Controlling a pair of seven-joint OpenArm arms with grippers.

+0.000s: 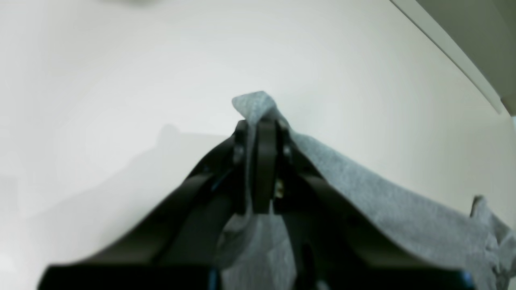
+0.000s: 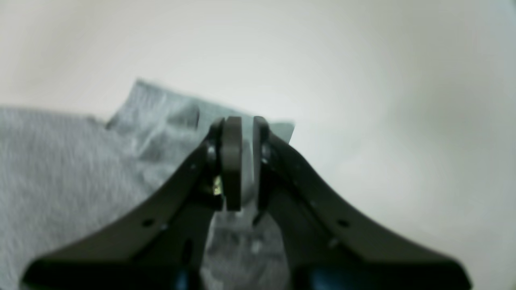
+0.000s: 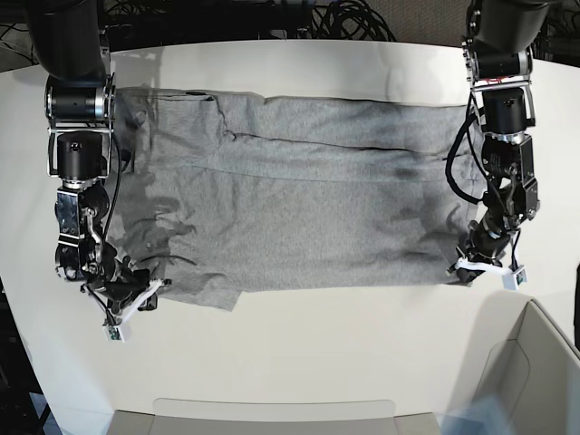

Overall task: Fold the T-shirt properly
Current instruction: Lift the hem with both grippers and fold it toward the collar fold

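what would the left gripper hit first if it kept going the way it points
Past the T-shirt corner it pinches, the left gripper seems to point down at the bare white table; depth is unclear.

Left hand [image 1: 262, 133] pinched on grey T-shirt [image 1: 387, 209] above white table [image 1: 121, 80].

A wide off-white table [image 3: 299, 362] with a smooth matte top fills most of the base view. Its far edge curves gently, and its near corners round off toward the bottom of the frame. Behind the far edge, a tangle of black cables [image 3: 344, 18] lies in shadow against a dark backdrop. At the near right corner stands a pale grey open bin [image 3: 535, 372] with slanted walls. Along the near edge sits a lighter rectangular panel [image 3: 272, 410]. Light falls evenly from above, leaving soft shadows on the tabletop. In the left wrist view, the table's edge shows as a pale strip [image 1: 451, 48] with darker floor beyond.
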